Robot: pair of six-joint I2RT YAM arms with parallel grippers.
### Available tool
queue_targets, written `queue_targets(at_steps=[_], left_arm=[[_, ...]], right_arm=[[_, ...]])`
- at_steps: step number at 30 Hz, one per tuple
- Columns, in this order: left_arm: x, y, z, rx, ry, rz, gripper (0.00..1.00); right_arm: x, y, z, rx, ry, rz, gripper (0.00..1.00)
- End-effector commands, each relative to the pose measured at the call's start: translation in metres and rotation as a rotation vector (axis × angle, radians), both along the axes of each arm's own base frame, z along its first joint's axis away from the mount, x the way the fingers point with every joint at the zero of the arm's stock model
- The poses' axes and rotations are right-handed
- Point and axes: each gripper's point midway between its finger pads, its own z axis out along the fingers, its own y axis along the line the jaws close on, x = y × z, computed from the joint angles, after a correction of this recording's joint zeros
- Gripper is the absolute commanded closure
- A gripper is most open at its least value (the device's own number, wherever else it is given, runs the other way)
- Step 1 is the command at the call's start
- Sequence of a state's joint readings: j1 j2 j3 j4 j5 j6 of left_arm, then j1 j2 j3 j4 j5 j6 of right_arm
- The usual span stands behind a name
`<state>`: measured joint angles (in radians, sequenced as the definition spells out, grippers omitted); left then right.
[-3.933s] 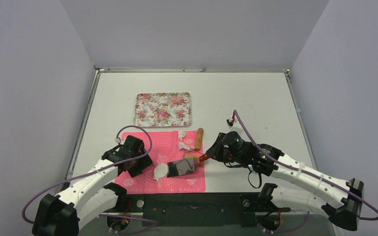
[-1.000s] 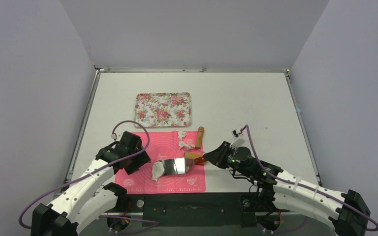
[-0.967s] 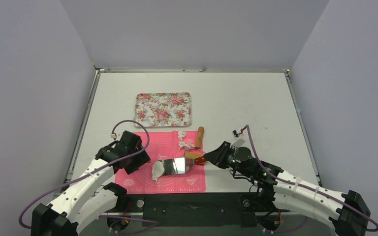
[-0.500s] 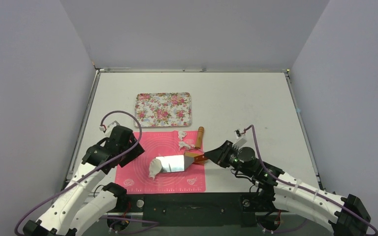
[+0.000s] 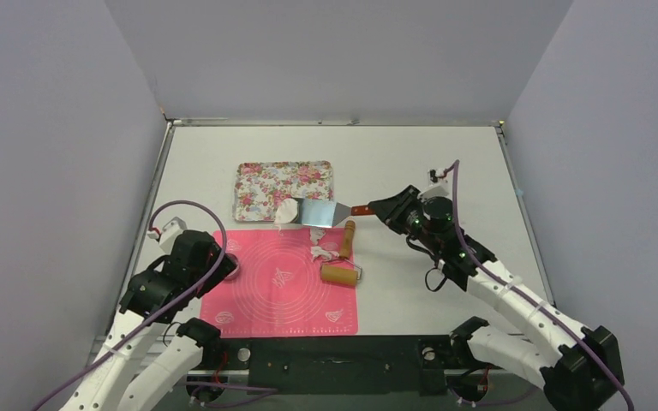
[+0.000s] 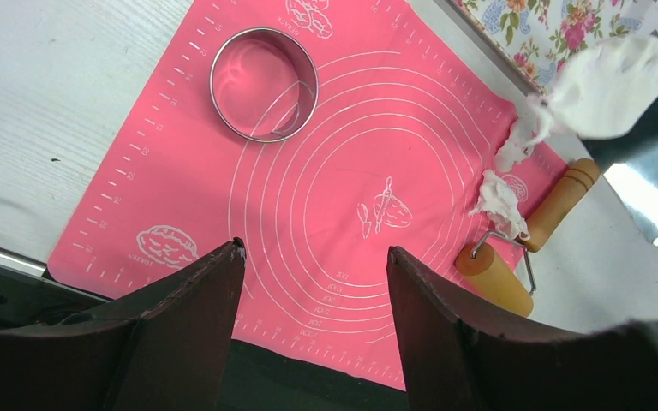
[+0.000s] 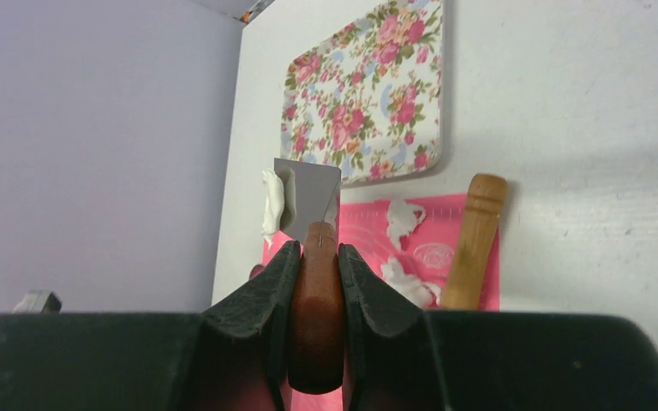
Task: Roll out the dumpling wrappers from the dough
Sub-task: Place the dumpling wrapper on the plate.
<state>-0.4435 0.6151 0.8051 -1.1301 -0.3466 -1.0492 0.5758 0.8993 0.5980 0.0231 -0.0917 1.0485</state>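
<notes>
Overhead cam first: I'm keeping my right gripper point(image 5: 385, 208) clamped on the reddish handle of the scraper point(image 5: 319, 212). The dumpling wrapper point(image 5: 287, 211) is sitting at the opposite end of the blade from my fingers, so it's straight out ahead of that hand. It's hanging over the near edge of the floral tray point(image 5: 283, 175). My left gripper point(image 5: 223, 267) is hovering over the left side of the pink mat point(image 5: 291, 300), and the wrapper is well apart from it, off ahead and to its right.

Left wrist cam: my jaws are standing wide apart with nothing between them, and I'm looking down at the mat point(image 6: 180, 197). The ring cutter point(image 6: 263, 83) is lying ahead of my left finger point(image 6: 180, 342). The wrapper point(image 6: 608, 81) is showing up far off to the upper right, drooping off the shiny blade point(image 6: 651, 175). Some dough scraps point(image 6: 501, 193) and the small wooden roller point(image 6: 523, 248) are lying between it and my fingers.

Right wrist cam: my fingers point(image 7: 261, 317) are squeezing the brown handle from both sides. The blade point(image 7: 308, 195) is sticking straight out from them. The wrapper point(image 7: 272, 204) is clinging to the blade's left edge, just past my fingertips, and I can't tell how flat it is. The tray point(image 7: 368, 94) is lying beyond it, and the roller's handle point(image 7: 473, 240) is resting off to my right.
</notes>
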Motion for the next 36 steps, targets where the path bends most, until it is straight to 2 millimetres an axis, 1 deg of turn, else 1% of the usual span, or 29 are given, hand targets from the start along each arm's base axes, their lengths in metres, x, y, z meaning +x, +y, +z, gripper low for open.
queue_targets(at_steps=[1,4,8,10,14,18,19,20,21,22,26,30,33,34,35,36], left_arm=[[0.001,0.003,0.006,-0.024,-0.032,0.043,0.40],[0.002,-0.001,0.004,-0.050,-0.036,0.044,0.40],[0.003,-0.005,0.002,-0.078,-0.046,0.045,0.40],[0.002,-0.005,0.003,-0.084,-0.053,0.048,0.40],[0.003,-0.006,0.002,-0.096,-0.063,0.050,0.40],[0.003,-0.008,-0.002,-0.104,-0.055,0.043,0.40],[0.002,-0.009,-0.003,-0.105,-0.051,0.039,0.40],[0.002,-0.009,-0.004,-0.104,-0.046,0.038,0.40],[0.001,-0.009,-0.005,-0.104,-0.043,0.037,0.40],[0.001,-0.009,-0.007,-0.104,-0.040,0.036,0.41],[-0.001,-0.009,-0.009,-0.105,-0.040,0.034,0.40],[-0.002,-0.008,-0.009,-0.105,-0.042,0.031,0.40],[-0.002,-0.008,-0.009,-0.102,-0.042,0.027,0.40],[-0.002,-0.008,-0.008,-0.101,-0.043,0.026,0.41],[-0.003,-0.008,-0.008,-0.100,-0.042,0.025,0.41],[-0.003,-0.008,-0.007,-0.099,-0.042,0.025,0.40]], right_arm=[[0.043,0.006,0.029,-0.064,-0.070,-0.051,1.00],[0.074,0.018,0.023,-0.113,-0.050,-0.070,1.00],[0.105,0.035,0.017,-0.141,-0.033,-0.071,1.00],[0.117,0.037,0.012,-0.167,-0.016,-0.093,1.00],[0.133,0.039,0.002,-0.242,0.007,-0.113,1.00],[0.140,0.038,-0.018,-0.386,0.056,-0.109,1.00],[0.139,0.040,-0.020,-0.414,0.058,-0.108,1.00],[0.141,0.034,-0.020,-0.468,0.060,-0.132,1.00],[0.139,0.033,-0.020,-0.501,0.058,-0.138,1.00],[0.142,0.026,-0.019,-0.560,0.057,-0.164,1.00],[0.145,0.020,-0.014,-0.659,0.052,-0.183,1.00],[0.149,0.024,-0.012,-0.767,0.023,-0.216,1.00],[0.158,0.026,-0.005,-0.837,-0.008,-0.263,1.00],[0.158,0.030,-0.004,-0.854,-0.018,-0.265,1.00],[0.161,0.028,-0.002,-0.896,-0.030,-0.287,1.00],[0.158,0.033,-0.001,-0.920,-0.043,-0.284,1.00]])
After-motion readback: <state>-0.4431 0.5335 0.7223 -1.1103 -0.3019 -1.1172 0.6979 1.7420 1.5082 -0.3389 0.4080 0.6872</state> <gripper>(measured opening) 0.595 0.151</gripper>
